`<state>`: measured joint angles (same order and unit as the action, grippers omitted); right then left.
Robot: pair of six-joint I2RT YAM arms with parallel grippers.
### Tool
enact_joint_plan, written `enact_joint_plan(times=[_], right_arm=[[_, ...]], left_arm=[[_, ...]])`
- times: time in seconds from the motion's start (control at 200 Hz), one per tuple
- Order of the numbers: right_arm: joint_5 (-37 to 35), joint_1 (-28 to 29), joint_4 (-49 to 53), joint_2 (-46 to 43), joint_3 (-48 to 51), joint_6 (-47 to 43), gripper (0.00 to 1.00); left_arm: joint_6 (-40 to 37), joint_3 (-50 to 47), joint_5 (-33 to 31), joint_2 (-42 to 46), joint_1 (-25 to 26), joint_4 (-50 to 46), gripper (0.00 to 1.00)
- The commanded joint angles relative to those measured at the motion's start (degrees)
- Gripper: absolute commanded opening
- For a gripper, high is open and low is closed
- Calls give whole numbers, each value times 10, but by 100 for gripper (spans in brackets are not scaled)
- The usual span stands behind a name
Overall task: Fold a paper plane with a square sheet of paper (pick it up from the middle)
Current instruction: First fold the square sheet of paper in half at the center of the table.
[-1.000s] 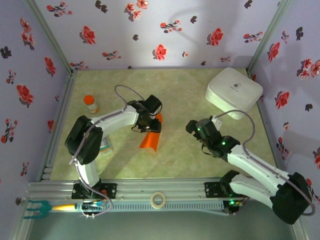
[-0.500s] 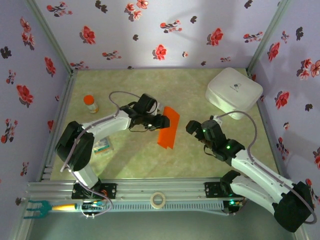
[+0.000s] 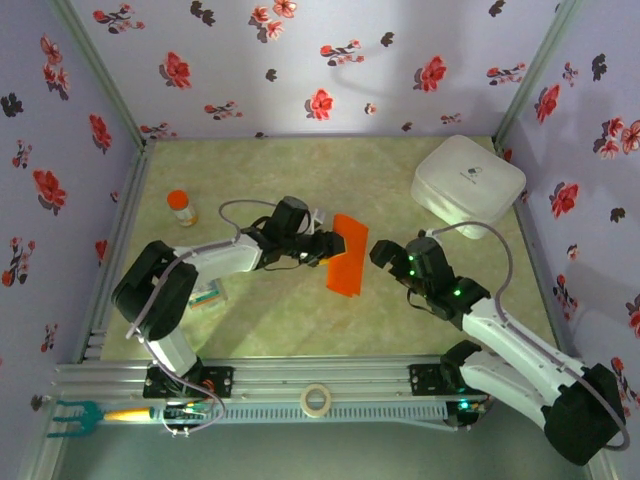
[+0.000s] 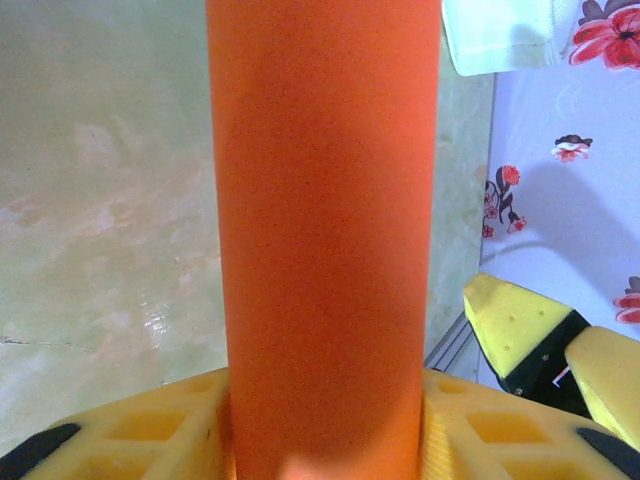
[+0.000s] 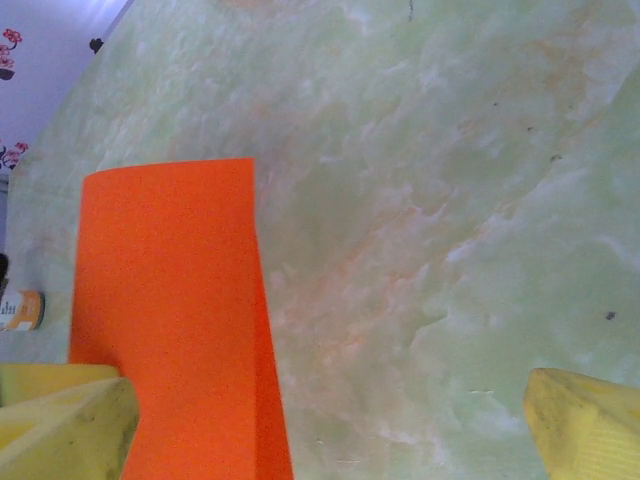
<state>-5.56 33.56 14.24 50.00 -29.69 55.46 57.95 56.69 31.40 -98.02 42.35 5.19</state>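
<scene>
The square sheet of paper [image 3: 346,256] is a bright orange-red folded oblong with square corners, not a pointed paper plane. My left gripper [image 3: 326,246] is shut on its near end and holds it off the table at the centre. In the left wrist view the paper [image 4: 325,220] rises as a broad strip from between the yellow fingers [image 4: 150,430]. My right gripper [image 3: 378,252] stands open just right of the sheet. In the right wrist view the paper [image 5: 170,300] lies against the left finger [image 5: 70,420], with the right finger [image 5: 585,430] far off.
A white case [image 3: 468,182] stands at the back right. An orange-capped bottle [image 3: 181,207] stands at the left, with a small printed packet [image 3: 207,293] nearer the front. A tape roll [image 3: 316,399] lies on the front rail. Flowered walls close three sides.
My left gripper has carried the paper to the right and lifted it toward the right gripper. The right gripper has barely moved, still open.
</scene>
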Motion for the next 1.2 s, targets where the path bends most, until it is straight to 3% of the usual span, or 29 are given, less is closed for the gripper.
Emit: enact_joint_plan(times=[0.0, 0.3, 0.495, 0.85, 1.2], right_arm=[[22, -4, -27, 14, 10, -4, 99], [49, -4, -37, 55, -5, -6, 99], [81, -4, -69, 81, 1, -4, 94], [106, -4, -84, 119, -5, -6, 92], [120, -4, -88, 139, -11, -6, 91]], left_arm=[[24, -17, 13, -24, -3, 38, 45], [25, -30, 13, -49, -5, 47, 45], [25, -36, 9, -65, -5, 45, 45], [20, -44, -34, -63, -5, 17, 46], [-28, -20, -84, -42, 0, -70, 55]])
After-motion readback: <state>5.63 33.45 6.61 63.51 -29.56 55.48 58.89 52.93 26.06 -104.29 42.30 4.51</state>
